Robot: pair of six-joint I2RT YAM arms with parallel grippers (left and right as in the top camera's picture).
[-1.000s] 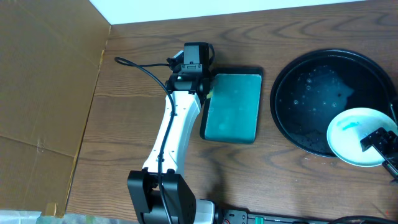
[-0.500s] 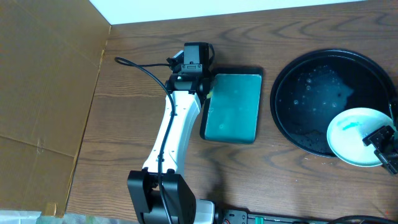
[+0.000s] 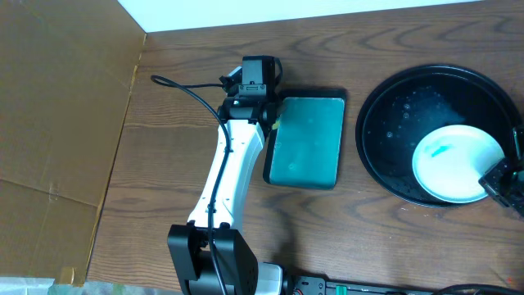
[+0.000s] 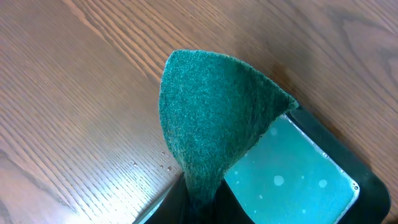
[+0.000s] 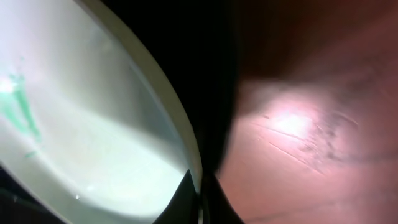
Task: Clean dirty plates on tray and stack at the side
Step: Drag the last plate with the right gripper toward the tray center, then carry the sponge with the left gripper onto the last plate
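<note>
We see one white plate (image 3: 454,164) lying inside the round black tray (image 3: 393,106), in the tray's lower right part, with its outer edge close to the raised rim on that side. A small teal-green smear (image 3: 438,151) marks the plate's face left of its middle. The right gripper (image 3: 501,179) sits at the plate's lower right edge, and in the right wrist view we find its two fingers closed on the pale rim, one on each face of the plate, with the black tray wall just behind and the brown wooden table (image 5: 311,137) beyond it. We cannot tell whether the plate rests flat on the tray floor or is tipped up on the gripped side. The left gripper (image 4: 198,202) is well apart from the plate, across the table at the upper left corner of the rectangular black tray with a teal inside (image 3: 307,139), which lies between the two arms. Its jaws are pinched on a green scouring pad (image 4: 214,118). The pad stands up from the fingers in a folded cone over the table, just beside that rectangular tray's corner. A few water drops dot the wood near the pad and the teal surface. A sheet of cardboard (image 3: 57,123) covers the left side.
</note>
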